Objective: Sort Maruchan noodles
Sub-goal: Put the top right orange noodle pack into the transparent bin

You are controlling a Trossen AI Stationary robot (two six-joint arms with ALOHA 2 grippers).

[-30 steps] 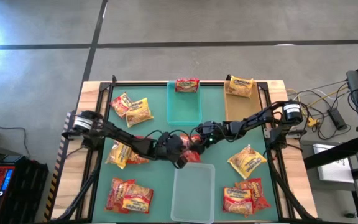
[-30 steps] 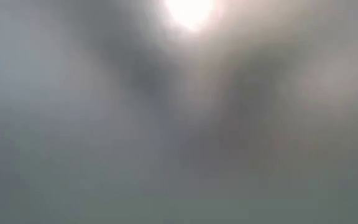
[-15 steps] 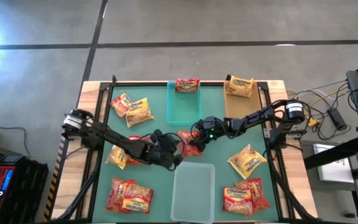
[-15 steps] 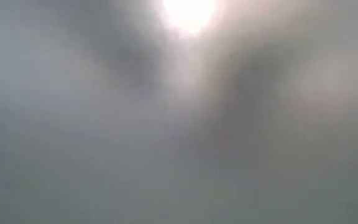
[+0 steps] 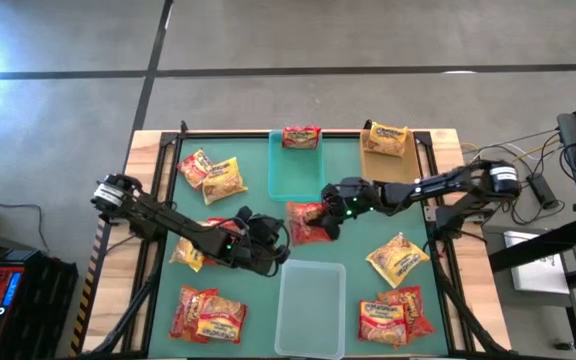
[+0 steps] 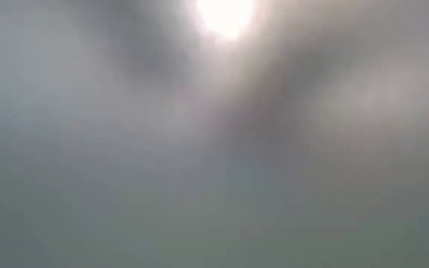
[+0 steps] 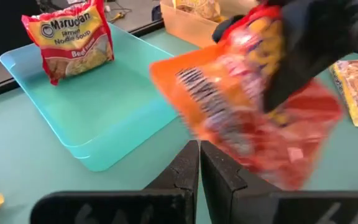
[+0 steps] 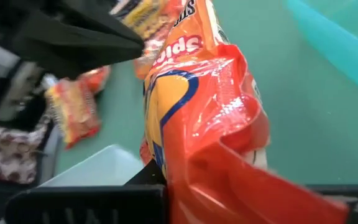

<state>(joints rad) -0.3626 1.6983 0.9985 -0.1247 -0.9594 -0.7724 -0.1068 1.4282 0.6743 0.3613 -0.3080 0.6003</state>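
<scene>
Now, with the right gripper [image 5: 329, 220] clamped on the crinkly red-orange plastic noodle packet [image 5: 309, 222] above mid-table and the left gripper [image 7: 199, 163] closed empty nearby, carry it level to its bin.

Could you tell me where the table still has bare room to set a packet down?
Bare green shows between the teal bin and the two packets at far left, and right of the clear bin, before the yellow packet. The centre is crowded: the right claw grips an orange packet beside the shut left claw.
</scene>
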